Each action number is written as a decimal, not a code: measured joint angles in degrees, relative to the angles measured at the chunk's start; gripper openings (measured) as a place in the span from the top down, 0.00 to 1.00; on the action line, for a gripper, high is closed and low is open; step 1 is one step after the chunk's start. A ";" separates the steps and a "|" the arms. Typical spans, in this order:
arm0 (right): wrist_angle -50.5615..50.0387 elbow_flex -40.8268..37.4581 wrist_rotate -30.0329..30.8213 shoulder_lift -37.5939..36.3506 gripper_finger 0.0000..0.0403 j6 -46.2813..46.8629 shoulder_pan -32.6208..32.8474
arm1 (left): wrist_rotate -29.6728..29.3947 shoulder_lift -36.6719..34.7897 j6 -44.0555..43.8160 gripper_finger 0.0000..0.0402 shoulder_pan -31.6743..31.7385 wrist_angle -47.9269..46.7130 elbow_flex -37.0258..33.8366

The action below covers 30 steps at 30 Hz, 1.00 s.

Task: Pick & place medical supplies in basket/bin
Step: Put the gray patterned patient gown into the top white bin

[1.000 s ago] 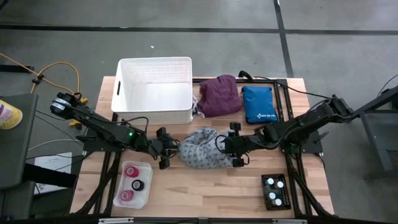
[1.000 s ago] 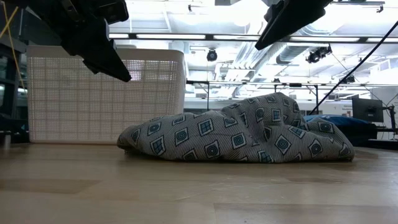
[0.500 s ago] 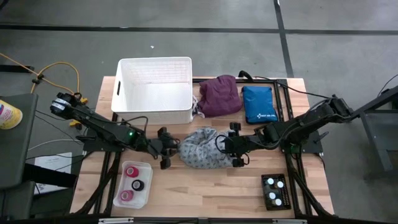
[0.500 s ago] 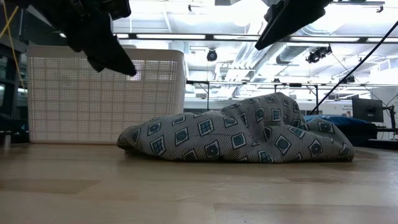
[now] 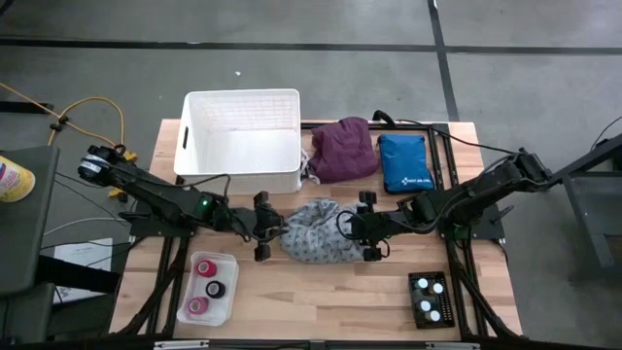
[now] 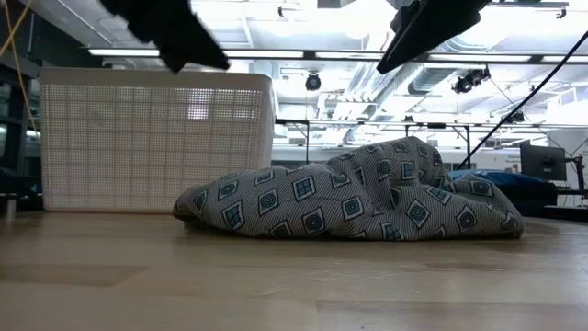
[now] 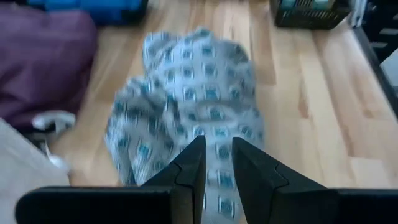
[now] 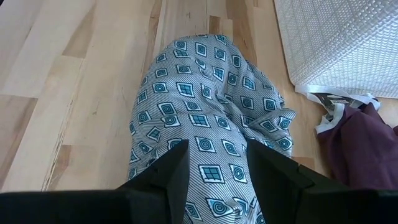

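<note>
- High view: white basket [image 5: 240, 141] at the back of the counter [image 5: 321, 292] looks empty, nothing visible inside. Judged progress: none of the supplies are in it yet.
- Grey patterned garment [image 5: 316, 231] lies heaped mid-counter, just in front of the basket's near right corner, between the two arms. Low view shows it flat on the wood, not lifted [image 6: 354, 198].
- Purple garment [image 5: 342, 149] sits just right of the basket, touching or nearly touching its wall; a blue pouch [image 5: 403, 162] lies beside that.
- Tape rolls sit in a small clear tray [image 5: 210, 288] at front left; a dark vial rack [image 5: 431, 298] is at front right. Both look untouched.
- Left end effector [image 5: 264, 226] is at the garment's left edge. Left wrist view: fingers [image 7: 189, 167] only slightly apart, a narrow gap, hanging over the cloth, holding nothing.
- Right end effector [image 5: 367, 228] is at the garment's right edge. Right wrist view: fingers [image 8: 171, 171] partly open above the cloth, nothing between them.
- Read: approach to the grey garment, no grasp yet. Left to do: both garments, tape rolls, vials.
</note>
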 joint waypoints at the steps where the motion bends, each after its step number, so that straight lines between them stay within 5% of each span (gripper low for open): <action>1: 0.01 0.01 0.00 0.00 0.63 -0.01 -0.01 | -0.09 0.00 0.57 0.82 0.00 -0.86 1.27; 13: 1.08 0.00 0.00 0.00 0.63 -0.01 -0.01 | -1.56 6.00 7.38 0.82 -0.02 -7.55 11.56; 30: 4.04 0.02 0.00 0.00 0.63 -0.01 0.01 | -5.32 18.29 9.16 0.82 -4.85 -7.95 15.61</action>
